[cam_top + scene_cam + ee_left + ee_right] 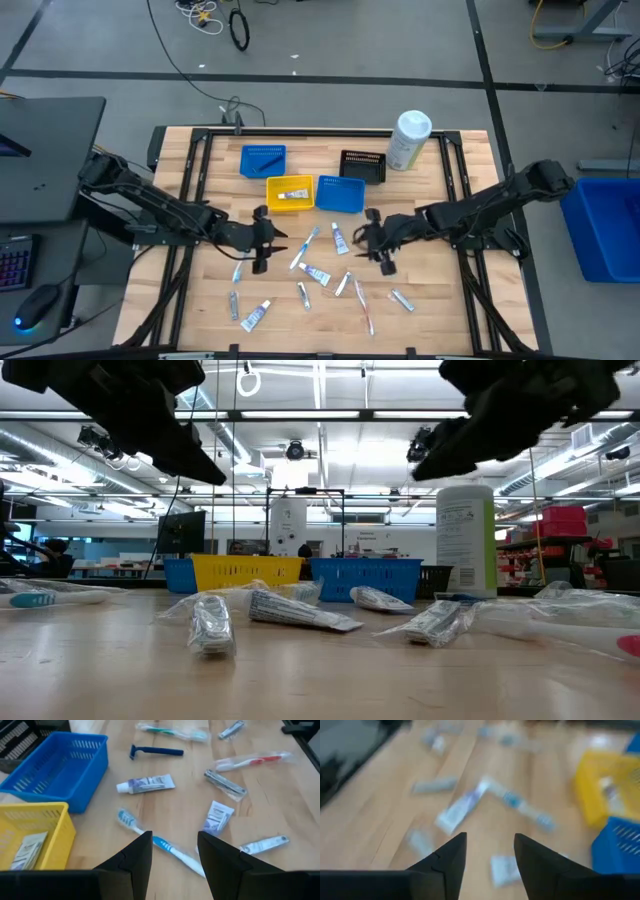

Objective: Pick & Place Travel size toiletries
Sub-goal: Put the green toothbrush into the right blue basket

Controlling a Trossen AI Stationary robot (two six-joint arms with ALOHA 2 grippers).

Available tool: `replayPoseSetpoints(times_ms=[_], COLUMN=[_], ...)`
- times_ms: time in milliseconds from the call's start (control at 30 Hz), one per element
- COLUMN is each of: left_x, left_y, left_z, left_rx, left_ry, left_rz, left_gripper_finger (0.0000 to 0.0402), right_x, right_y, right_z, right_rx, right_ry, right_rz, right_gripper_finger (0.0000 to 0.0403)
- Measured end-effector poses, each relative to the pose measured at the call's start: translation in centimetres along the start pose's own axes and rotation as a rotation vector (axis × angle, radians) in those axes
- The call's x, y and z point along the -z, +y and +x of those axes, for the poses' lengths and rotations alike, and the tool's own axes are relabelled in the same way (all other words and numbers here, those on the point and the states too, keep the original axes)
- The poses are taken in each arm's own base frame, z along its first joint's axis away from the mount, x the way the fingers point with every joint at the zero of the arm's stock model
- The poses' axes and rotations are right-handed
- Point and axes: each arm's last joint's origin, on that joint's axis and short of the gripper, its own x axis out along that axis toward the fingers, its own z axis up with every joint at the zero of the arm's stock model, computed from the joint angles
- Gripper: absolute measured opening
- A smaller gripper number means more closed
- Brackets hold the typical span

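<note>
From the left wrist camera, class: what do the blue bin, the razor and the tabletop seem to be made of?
Blue bin: likely moulded plastic, glossy; its walls are a slotted lattice in one uniform colour. Razor: probably plastic, dark blue and smooth; the blade material can't be told. Tabletop: looks like pale wood with a matt finish, showing grain lines and plank seams.

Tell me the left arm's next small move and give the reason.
Probably lower the left gripper straight down onto the blue-and-white toothbrush and close on it. The wrist view shows its open fingers either side of that toothbrush, which lies loose on the table with nothing gripped. The yellow bin stands just beside, already holding one toothpaste tube, so the carry would be short.
</note>
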Motion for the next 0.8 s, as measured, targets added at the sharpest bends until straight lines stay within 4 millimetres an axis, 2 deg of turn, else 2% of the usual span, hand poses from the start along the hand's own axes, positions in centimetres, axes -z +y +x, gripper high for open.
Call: replayPoseSetpoints(times_ms=[100,167,367,600,800], left_x=[-0.1,-0.1,-0.3,-0.4,-0.4], left_y=[0.1,0.2,0.3,0.3,0.2], left_z=[0.0,0.0,0.0,0.0,0.0], left_rx=[-0.037,-0.07,-0.102,-0.107,-0.082], left_ry=[-0.013,-0.024,-0.057,-0.062,-0.055], left_rz=[-0.024,-0.043,-0.063,-0.067,-0.066], left_gripper_finger=[0.0164,0.0164,0.0164,0.0164,0.0164], right_x=[-0.9,-0.7,2.9,6.1,8.6], right_y=[0.7,1.1,2.0,2.0,1.9], right_z=[-1.0,-1.6,-2.4,-1.2,-0.5], right_rx=[-0.044,-0.058,-0.087,-0.085,-0.088], right_ry=[0.189,0.306,0.59,0.555,0.495], right_rz=[-0.01,-0.007,-0.024,-0.148,-0.189], right_gripper_finger=[0.0165,0.0164,0.0189,0.0226,0.0227])
